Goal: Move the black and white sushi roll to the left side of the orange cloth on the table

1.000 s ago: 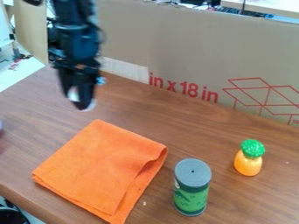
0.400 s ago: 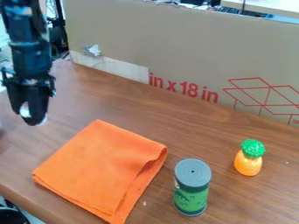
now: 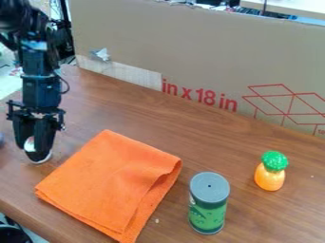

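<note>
The gripper (image 3: 37, 154) hangs at the left of the camera view, low over the wooden table, just left of the cloth's upper left side. Its fingers are closed around a small white object (image 3: 29, 144), mostly hidden by them. An orange cloth (image 3: 111, 185) lies folded on the table. To the right of the cloth a green can with a grey lid (image 3: 209, 187) stands upright. Farther right is an orange pineapple-shaped toy with a green top (image 3: 270, 178), also upright.
A large cardboard panel (image 3: 190, 52) with red print stands along the table's back edge. At the far left edge a bluish thing (image 3: 1, 138) is partly cut off. A dark round object (image 3: 11, 233) sits below the table's front left corner.
The gripper has moved left and down with the white object, from above the cloth's far corner to beside the cloth. The cloth, can and toy have stayed in place.
</note>
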Robot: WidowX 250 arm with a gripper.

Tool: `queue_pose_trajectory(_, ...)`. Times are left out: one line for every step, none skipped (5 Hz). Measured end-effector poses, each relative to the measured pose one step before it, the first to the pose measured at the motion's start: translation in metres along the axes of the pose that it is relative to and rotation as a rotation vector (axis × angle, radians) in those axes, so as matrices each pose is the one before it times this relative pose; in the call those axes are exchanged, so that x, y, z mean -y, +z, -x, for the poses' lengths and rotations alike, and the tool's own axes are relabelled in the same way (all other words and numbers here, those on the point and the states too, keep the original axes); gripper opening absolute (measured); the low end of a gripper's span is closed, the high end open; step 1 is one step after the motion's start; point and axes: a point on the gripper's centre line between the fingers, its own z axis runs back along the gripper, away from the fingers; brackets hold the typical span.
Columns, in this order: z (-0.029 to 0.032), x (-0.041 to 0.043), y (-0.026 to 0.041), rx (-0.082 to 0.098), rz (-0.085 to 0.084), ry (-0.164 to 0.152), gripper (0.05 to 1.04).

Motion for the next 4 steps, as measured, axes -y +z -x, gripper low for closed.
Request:
queue_pose_trajectory(-0.00041,-0.00088,-0.00238,-0.0091,-0.0029,-0.0037,0.536)
queue_pose_trajectory(0.00061,-0.00073,-0.00184,0.0015,-0.0045,-0.0005,0.609)
queue_pose_trajectory(0.00201,0.00151,-0.00633,0.0004,-0.0046,0.0139,0.950)
queue_pose_trajectory(0.00664,0.00433,0.03787,0.1455,-0.0133,0.0117,1.012)
